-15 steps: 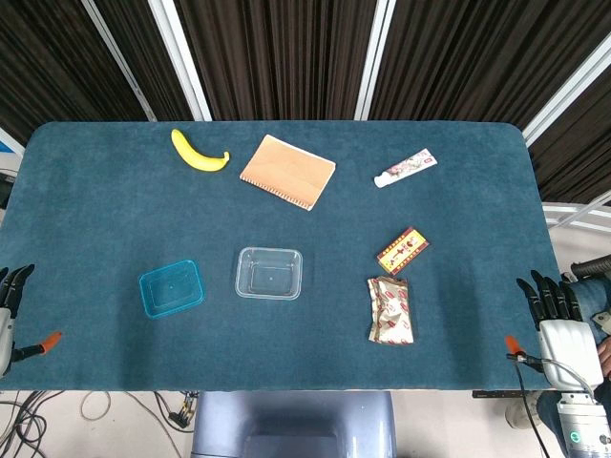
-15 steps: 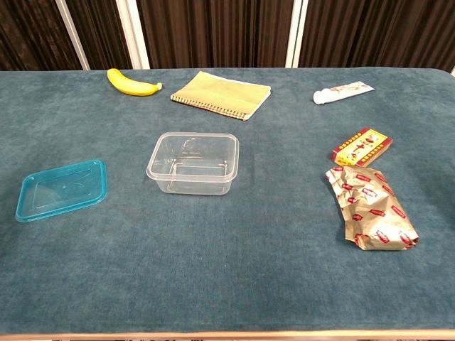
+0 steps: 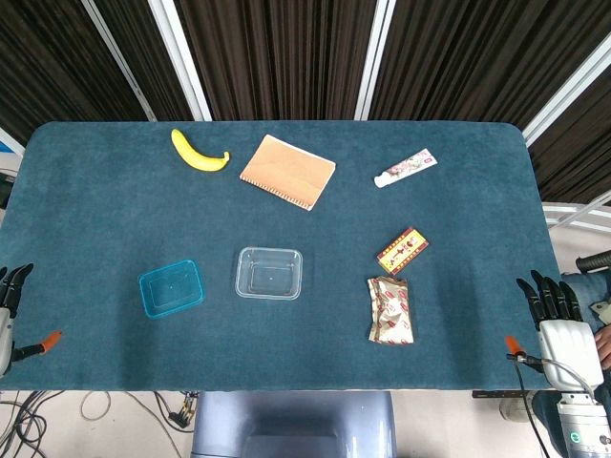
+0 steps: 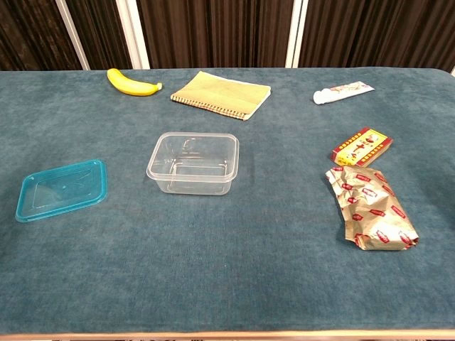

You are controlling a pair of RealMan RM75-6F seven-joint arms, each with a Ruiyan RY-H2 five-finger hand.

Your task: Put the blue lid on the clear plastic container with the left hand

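Note:
A blue lid [image 3: 172, 288] [image 4: 62, 190] lies flat on the table's near left part. Just to its right stands the clear plastic container [image 3: 269, 273] [image 4: 193, 163], upright and with nothing in it. My left hand [image 3: 8, 317] hovers over the table's near left part, fingers spread, holding nothing, well left of the lid. At the near right corner, above the table, my right hand [image 3: 556, 322] also has its fingers apart and holds nothing. Neither hand shows in the chest view.
A banana [image 3: 198, 153], a spiral notebook [image 3: 287, 171] and a tube [image 3: 405, 168] lie along the far side. A small red box [image 3: 402, 250] and a crumpled foil wrapper [image 3: 390, 309] sit right of the container. The blue cloth table [image 3: 95, 210] reaches under the fingers of both hands.

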